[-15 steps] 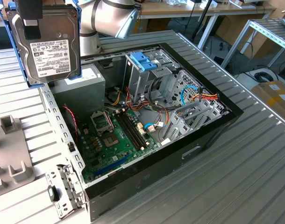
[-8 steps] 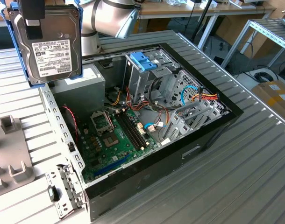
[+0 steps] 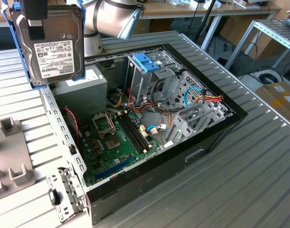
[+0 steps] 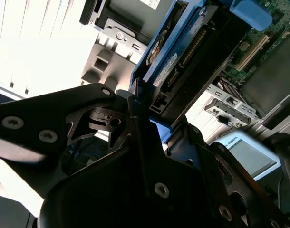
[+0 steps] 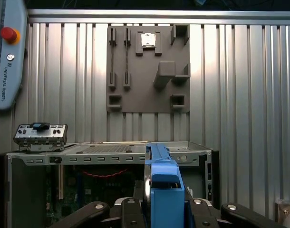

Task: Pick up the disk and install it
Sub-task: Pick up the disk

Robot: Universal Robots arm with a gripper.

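So the disk (image 3: 52,45) is already off the desk (image 3: 245,190) and up in the air. The end effector (image 3: 35,26) is pinching it, closed tight on its two flat faces near the upper end. The disk hangs straight down from the end effector with its long axis roughly vertical, white label facing the exterior camera and the light blue frame round its edges. In the first wrist view you look along that blue edge, with a black finger (image 5: 128,209) on either side of it.

The open computer case (image 3: 183,156) sits lower than the end effector. The metal cage (image 3: 154,83) with the blue handle (image 3: 147,61) is down and off toward the exterior view's right, well apart from the disk. I'd say it's picked up but not installed yet, and it seems to touch nothing but the fingers
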